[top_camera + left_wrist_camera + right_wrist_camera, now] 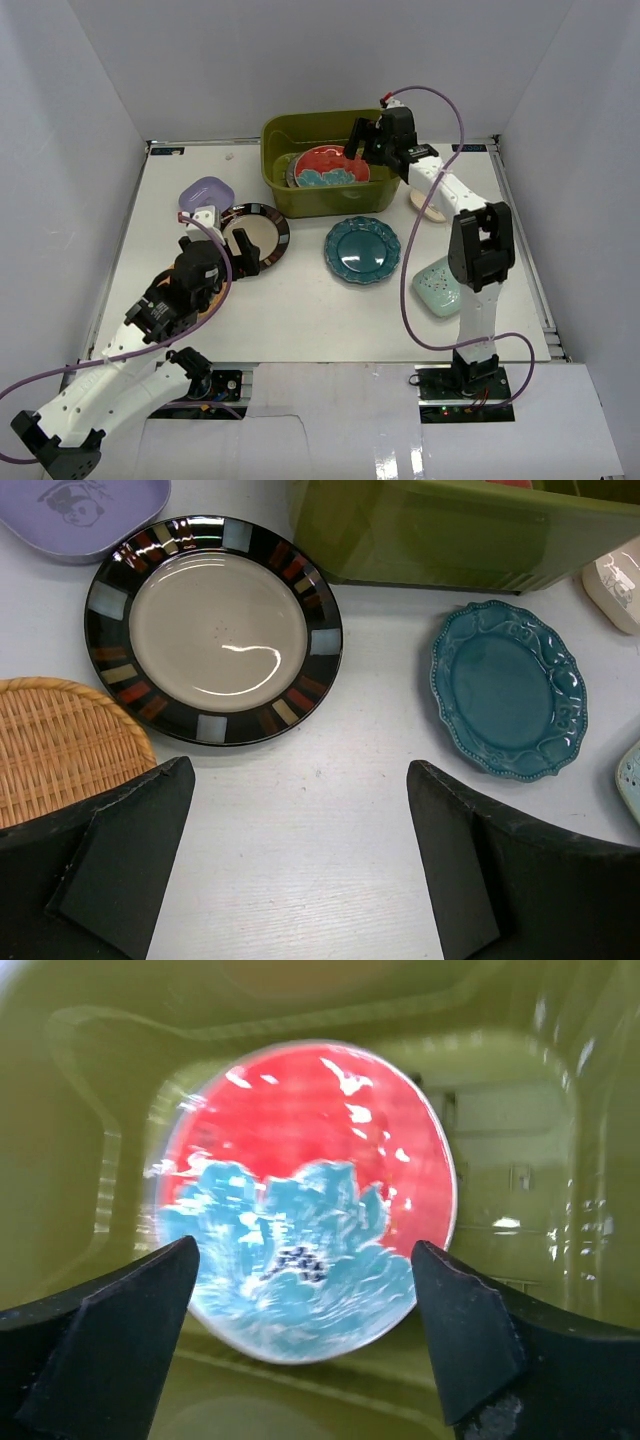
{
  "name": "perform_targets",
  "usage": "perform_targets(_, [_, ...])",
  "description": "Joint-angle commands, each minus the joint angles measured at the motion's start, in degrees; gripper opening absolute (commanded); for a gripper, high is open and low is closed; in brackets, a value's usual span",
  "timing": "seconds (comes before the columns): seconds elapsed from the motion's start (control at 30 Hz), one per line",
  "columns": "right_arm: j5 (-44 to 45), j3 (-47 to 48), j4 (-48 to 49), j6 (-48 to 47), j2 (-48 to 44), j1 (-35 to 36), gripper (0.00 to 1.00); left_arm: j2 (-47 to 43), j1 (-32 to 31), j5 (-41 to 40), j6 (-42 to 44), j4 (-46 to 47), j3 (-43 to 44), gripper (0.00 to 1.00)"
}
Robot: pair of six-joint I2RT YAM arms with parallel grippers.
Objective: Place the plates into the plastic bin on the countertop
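The olive-green bin [278, 187] stands at the back of the countertop [300, 300]. A red plate with a teal flower [331, 166] lies in it on a grey plate [291, 172]. My right gripper [358, 150] hangs open and empty over the bin; in its wrist view the red plate [305, 1200] lies blurred below the open gripper [305, 1340]. My left gripper [243, 250] is open and empty, just in front of the black-rimmed cream plate [255, 235]. In the left wrist view that plate [213, 628] lies ahead of the gripper [300, 870].
On the countertop lie a teal scalloped plate [362, 249], a lavender dish [206, 193], a cream dish [430, 207], a mint dish [437, 285] beside the right arm, and an orange woven plate [60, 745] under the left arm. White walls enclose the surface.
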Motion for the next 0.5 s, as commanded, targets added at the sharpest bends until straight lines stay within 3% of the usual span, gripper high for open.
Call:
perform_targets(0.0, [5.57, 1.41, 2.35, -5.45, -10.42, 2.38, 0.91, -0.86, 0.44, -0.26, 0.36, 1.06, -0.21, 0.98])
perform_targets(0.1, [6.81, -4.48, 6.38, -4.24, -17.97, 5.27, 0.90, -1.30, 0.44, -1.22, 0.28, 1.06, -0.21, 0.98])
perform_targets(0.17, [6.20, -15.88, 11.46, -1.17, -25.32, 6.95, 0.95, -1.56, 0.53, -2.19, 0.01, 0.97, -0.30, 0.98])
perform_targets(0.2, [6.28, -20.88, 18.63, 3.28, -27.81, 9.39, 0.97, -1.91, 0.62, -2.54, -0.16, 0.89, -0.30, 0.98])
perform_targets(0.23, [7.33, -31.11, 22.62, 6.03, -30.18, 10.98, 1.00, -2.18, 0.71, -2.89, -0.60, 0.80, -0.22, 0.98])
perform_targets(0.37, [13.66, -49.39, 40.11, 19.47, -34.78, 20.48, 0.78, -3.23, 0.97, -4.12, -1.48, 0.62, -0.30, 0.98])
perform_targets(0.47, [16.73, -52.31, 46.11, 27.13, -30.23, 26.28, 0.76, -4.55, 1.06, -4.83, -1.75, 0.54, -0.56, 0.98])
